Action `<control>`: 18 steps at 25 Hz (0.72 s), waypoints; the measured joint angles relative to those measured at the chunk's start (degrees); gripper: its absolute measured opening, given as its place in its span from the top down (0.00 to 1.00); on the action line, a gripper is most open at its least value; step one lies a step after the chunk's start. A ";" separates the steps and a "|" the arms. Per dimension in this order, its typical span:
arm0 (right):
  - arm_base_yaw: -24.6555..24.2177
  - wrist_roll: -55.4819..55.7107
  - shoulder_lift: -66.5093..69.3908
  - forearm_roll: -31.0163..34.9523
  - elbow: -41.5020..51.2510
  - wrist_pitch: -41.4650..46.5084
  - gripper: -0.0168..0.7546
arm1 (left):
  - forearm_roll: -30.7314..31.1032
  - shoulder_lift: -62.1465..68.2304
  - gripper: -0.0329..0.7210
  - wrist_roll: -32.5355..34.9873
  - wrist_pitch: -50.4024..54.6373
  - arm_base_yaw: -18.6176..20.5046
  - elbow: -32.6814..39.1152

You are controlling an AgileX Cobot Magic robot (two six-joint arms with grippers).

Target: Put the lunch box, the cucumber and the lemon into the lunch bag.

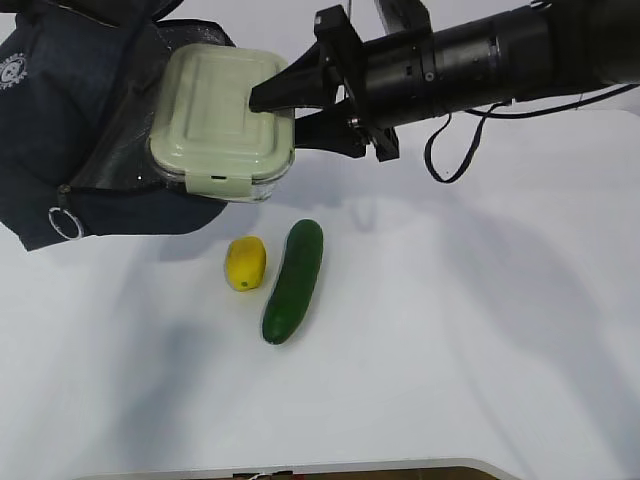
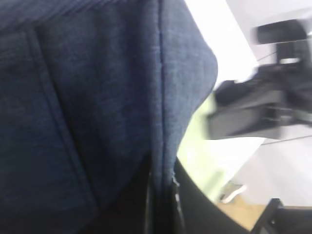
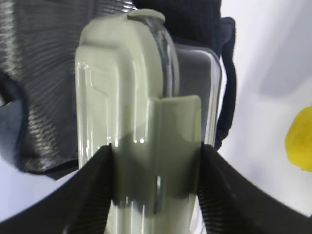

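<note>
My right gripper [image 1: 275,115] is shut on the lunch box [image 1: 215,105], a clear container with a pale green lid. It holds the box at the open mouth of the dark navy lunch bag [image 1: 60,110] at the top left. In the right wrist view both fingers press the sides of the lunch box [image 3: 126,97], either side of the gripper's middle [image 3: 155,146]. The yellow lemon [image 1: 245,263] and the dark green cucumber [image 1: 293,280] lie side by side on the table. The left wrist view shows my left gripper [image 2: 161,204] shut on an edge of the lunch bag [image 2: 97,97].
The bag's metal ring pull [image 1: 64,222] hangs at its near left corner. The grey lining [image 3: 39,73] shows beside the box. The lemon [image 3: 300,141] sits at the right edge of the right wrist view. The right arm [image 1: 480,50] spans the top of the white table.
</note>
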 joint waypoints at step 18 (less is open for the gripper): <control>4.39 0.00 9.04 3.07 -9.52 -1.89 0.47 | -1.24 6.16 0.97 0.00 -0.28 -4.53 -0.42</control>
